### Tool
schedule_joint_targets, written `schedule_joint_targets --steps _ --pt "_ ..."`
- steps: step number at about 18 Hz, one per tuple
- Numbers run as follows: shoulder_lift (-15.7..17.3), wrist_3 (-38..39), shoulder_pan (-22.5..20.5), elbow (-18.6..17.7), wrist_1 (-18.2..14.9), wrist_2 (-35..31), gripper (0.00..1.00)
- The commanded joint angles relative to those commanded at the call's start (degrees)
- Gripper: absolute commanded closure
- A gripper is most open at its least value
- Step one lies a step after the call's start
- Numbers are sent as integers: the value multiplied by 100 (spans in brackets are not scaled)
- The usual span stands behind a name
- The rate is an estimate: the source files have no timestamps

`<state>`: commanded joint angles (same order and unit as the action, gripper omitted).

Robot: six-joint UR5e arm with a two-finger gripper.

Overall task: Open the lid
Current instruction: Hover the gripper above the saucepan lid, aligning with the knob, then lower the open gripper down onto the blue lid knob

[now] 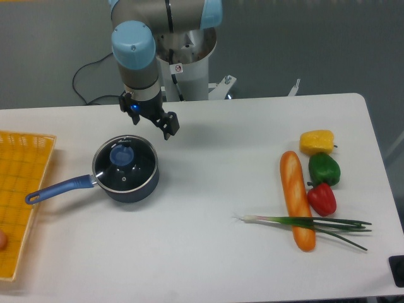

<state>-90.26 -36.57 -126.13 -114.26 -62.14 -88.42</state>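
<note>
From my black two-finger gripper [168,124], jaws apparently empty and their opening unclear to me, the round clear glass lid [125,165] with its blue knob [121,155] sits lower-left, near.

Single fixed camera, high in front of the desk [208,252]. Faces down toward the arm base [189,69]. Wide framing, moderate distance.

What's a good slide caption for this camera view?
Gripper hovers beside the lidded saucepan, lid untouched.
</note>
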Motion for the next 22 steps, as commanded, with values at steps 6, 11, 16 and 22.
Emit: schedule_joint_targets --steps 6,11,16,22 --pt "-149 159 168 35 168 0 0" --pt "-167 159 282 35 176 0 0" --pt "-185 247 282 61 194 70 0" --pt "-571 624 475 228 519 70 0"
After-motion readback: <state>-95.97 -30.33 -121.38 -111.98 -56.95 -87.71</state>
